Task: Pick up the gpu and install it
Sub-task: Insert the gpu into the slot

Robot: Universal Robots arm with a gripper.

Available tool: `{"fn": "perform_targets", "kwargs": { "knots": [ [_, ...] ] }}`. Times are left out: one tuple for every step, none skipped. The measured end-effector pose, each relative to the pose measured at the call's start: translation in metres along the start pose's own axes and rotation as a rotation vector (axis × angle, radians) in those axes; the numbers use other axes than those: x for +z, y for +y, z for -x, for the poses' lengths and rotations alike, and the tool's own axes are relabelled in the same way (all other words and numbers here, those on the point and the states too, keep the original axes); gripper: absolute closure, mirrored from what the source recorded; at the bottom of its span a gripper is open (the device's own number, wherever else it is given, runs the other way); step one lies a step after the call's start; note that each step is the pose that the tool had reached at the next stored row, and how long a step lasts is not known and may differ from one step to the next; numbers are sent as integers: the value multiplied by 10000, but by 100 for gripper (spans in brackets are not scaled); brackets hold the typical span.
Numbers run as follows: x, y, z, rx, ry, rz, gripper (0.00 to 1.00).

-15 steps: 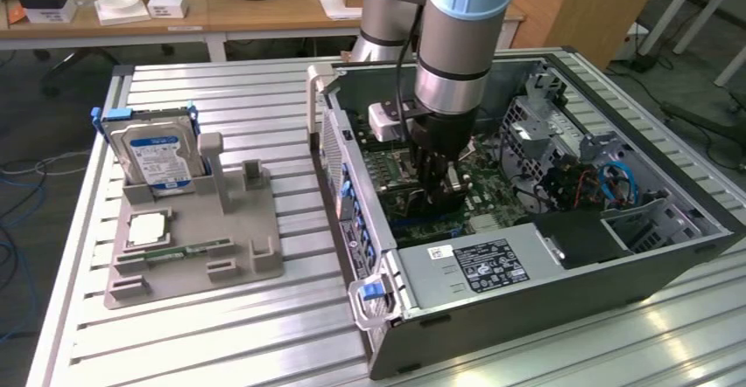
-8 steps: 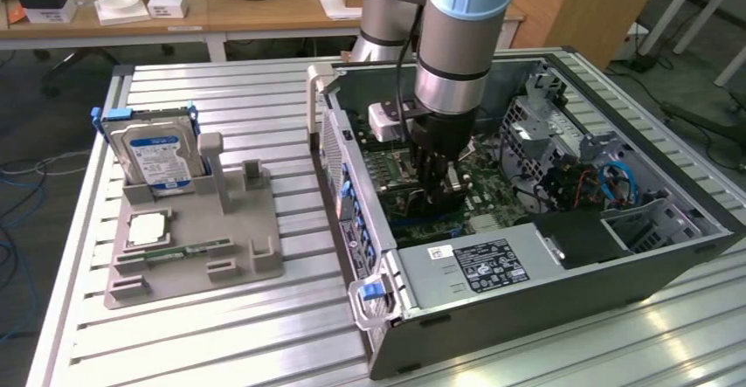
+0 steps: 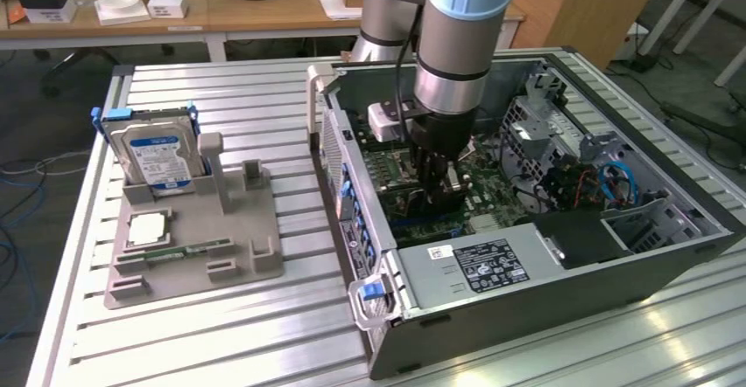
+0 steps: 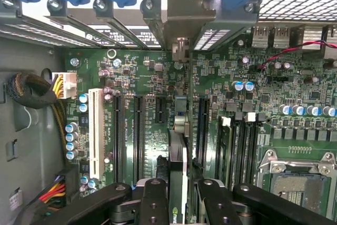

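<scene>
While the arm reaches down into the open computer case, the gripper is closed partway, its fingers pinching the gpu. The card stands edge-on over the motherboard, between black expansion slots; whether it is seated cannot be told. Memory slots and a cable bundle flank it. The hard drive stands outside, well apart.

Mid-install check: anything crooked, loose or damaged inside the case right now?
Nothing stands out. The graphics card, gripped in the claw, stands upright and parallel to the motherboard slots, not tilted. No loose or damaged parts visible.
</scene>
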State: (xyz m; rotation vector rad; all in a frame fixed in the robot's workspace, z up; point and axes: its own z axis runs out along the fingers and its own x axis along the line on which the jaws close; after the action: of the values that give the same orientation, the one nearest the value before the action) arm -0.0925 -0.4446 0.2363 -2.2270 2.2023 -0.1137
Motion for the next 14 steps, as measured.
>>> {"fn": "perform_targets", "kwargs": {
  "knots": [
    [-4,0,1,0,3,-7,74],
    [-10,-1,1,-1,8,-12,74],
    [-14,-1,0,-2,13,-19,74],
    [-16,-1,0,-2,14,-29,74],
    [-18,0,1,-1,17,-38,74],
    [-20,0,1,-1,20,-44,74],
    [-22,0,1,-2,25,-51,74],
    [-25,0,0,-2,30,-57,74],
    [-28,0,1,-2,33,-63,74],
    [-29,0,1,-2,35,-68,74],
    [-32,0,1,-1,38,-71,74],
    [-32,0,2,-1,40,-73,74],
    [-33,0,2,-1,42,-75,74],
    [-34,0,4,-1,44,-79,74]
  ]
}}
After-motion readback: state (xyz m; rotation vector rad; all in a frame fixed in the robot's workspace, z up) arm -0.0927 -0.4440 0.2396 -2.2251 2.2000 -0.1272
